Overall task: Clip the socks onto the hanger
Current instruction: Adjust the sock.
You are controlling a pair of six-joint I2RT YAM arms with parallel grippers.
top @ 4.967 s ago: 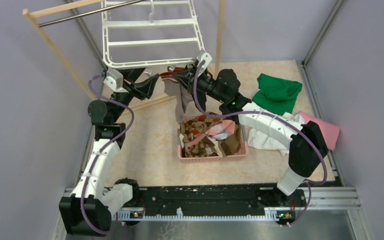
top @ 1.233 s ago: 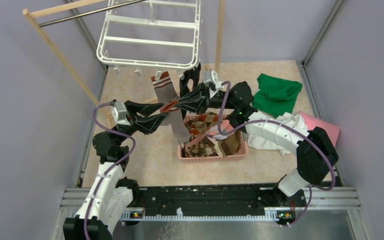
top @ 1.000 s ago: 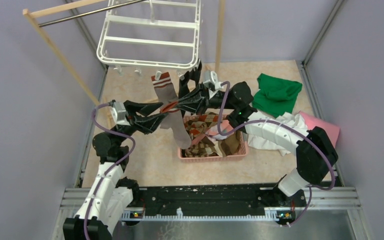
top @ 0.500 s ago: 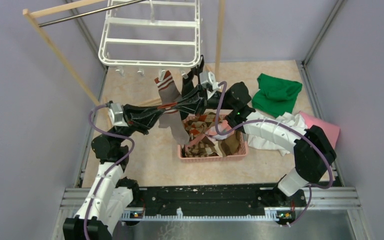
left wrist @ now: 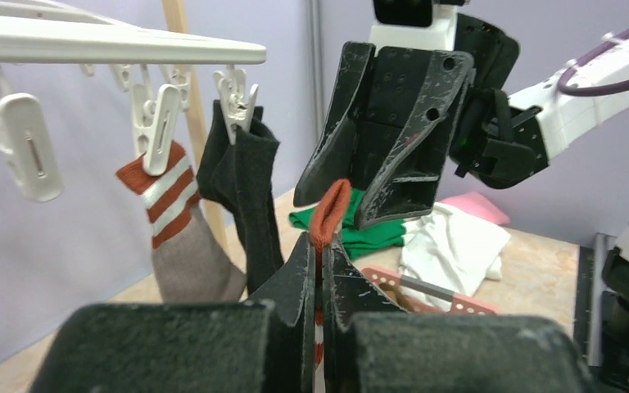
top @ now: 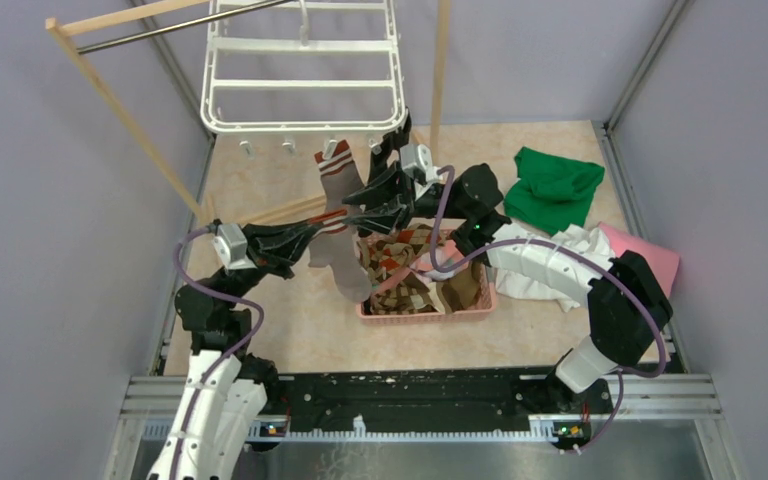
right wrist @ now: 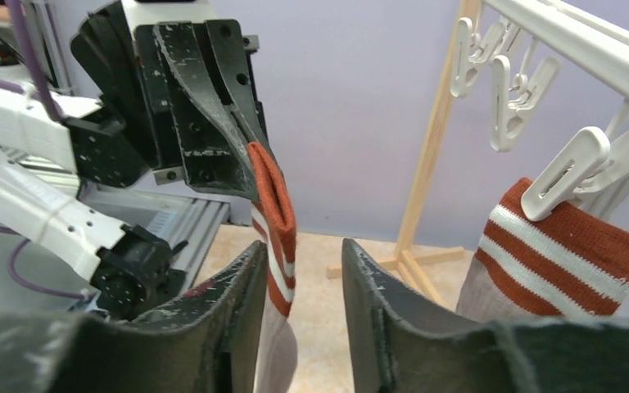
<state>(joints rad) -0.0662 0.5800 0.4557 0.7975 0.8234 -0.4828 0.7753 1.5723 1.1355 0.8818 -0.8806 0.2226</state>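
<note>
— How is the sock at the pincers described?
— A grey-brown sock [top: 340,262] with an orange-and-white striped cuff is seen. The cuff is folded flat and stands up out of the left pincer [left wrist: 321,246], and the grey body hangs down below it.
— And the left pincer's hold?
— It is closed tight on the cuff, with both fingers pressed onto the cloth. The left arm is stretched out roughly level toward the right arm, well above the table [top: 280,300].
— What is noted of the right pincer [right wrist: 303,258]?
— It is partly open, with its fingers set either side of the same cuff. A clear gap is seen on one side; whether the other finger touches the cloth cannot be told. Nothing is gripped by it. It is pointed back at the left pincer, so the two meet tip to tip.
— Where is the hanger [top: 305,125]?
— Above and beyond both pincers. Two socks are clipped along its near edge: a striped sock [right wrist: 565,237] just past the left pincer's tips, and a black sock [left wrist: 250,188] beside it, nearer the right pincer.
— And below?
— A pink basket [top: 430,312] holding patterned socks [top: 405,285] is found under the right pincer.
</note>
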